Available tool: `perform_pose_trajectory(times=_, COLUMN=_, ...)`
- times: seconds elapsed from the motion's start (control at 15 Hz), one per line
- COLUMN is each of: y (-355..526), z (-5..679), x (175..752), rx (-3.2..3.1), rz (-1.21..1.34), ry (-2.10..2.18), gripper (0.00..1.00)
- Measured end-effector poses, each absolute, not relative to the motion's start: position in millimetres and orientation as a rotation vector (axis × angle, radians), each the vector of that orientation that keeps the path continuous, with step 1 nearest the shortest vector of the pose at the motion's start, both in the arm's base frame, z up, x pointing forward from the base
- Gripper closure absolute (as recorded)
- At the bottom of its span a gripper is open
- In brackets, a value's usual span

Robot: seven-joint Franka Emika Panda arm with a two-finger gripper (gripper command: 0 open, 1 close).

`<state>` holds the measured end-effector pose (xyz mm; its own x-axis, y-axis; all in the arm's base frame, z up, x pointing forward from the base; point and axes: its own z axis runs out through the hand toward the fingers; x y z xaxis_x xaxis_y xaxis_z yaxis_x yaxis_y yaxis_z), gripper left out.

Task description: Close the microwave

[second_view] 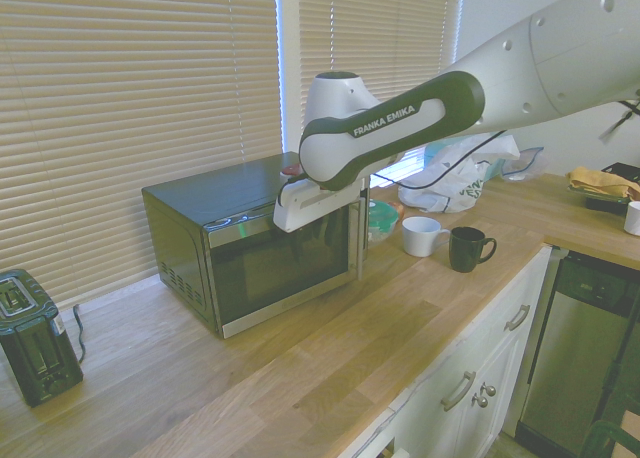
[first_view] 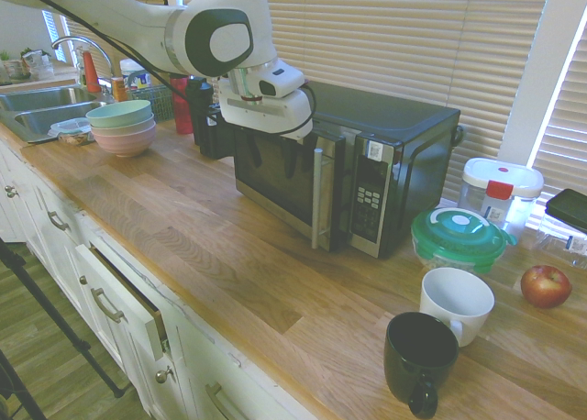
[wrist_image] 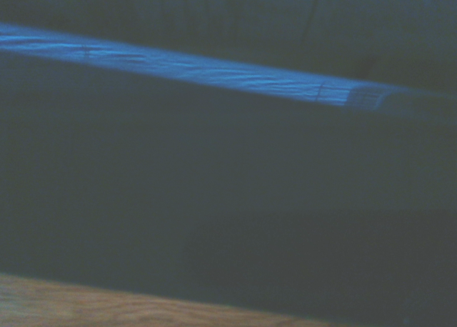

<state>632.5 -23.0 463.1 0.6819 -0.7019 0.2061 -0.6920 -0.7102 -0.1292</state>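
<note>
Pressed close against the front of the microwave (first_view: 367, 168), the hand (first_view: 271, 149) is carried just before the dark glass door (second_view: 280, 268), near its top edge; its fingers are spread, seen as dark shapes hanging below the white wrist, and nothing is seen to be grasped. This placement is judged to serve a push and not a grip: the flat of the hand is set where a door is most easily driven home. In the wrist view only dark glass with a blue streak of reflection and a strip of wood grain is shown, which agrees with the camera being held hard by the door. The door still stands ajar, with the vertical silver handle (first_view: 317, 198) beside the button panel (first_view: 369, 200), so the task is judged to be not yet at its end. Nearest the first exterior camera, a black mug (first_view: 420, 358) and a white mug (first_view: 456, 303) are stood on the wooden table (first_view: 238, 264), apart from the door's path. Farther off, a green-lidded bowl (first_view: 457, 237) and an apple (first_view: 545, 285) are placed beside the microwave, and stacked bowls (first_view: 121, 127) are kept by the sink (first_view: 37, 108).
</note>
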Motion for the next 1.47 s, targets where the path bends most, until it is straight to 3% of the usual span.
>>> perform_pose_trajectory(times=0.93, y=-25.9, z=471.8, x=662.8, rx=-2.866, rz=-0.342, ry=1.14, gripper=0.0)
perform_pose_trajectory(times=1.47, y=-3.2, z=433.0, x=613.0, rx=-2.875, rz=-0.418, ry=1.054, gripper=0.0)
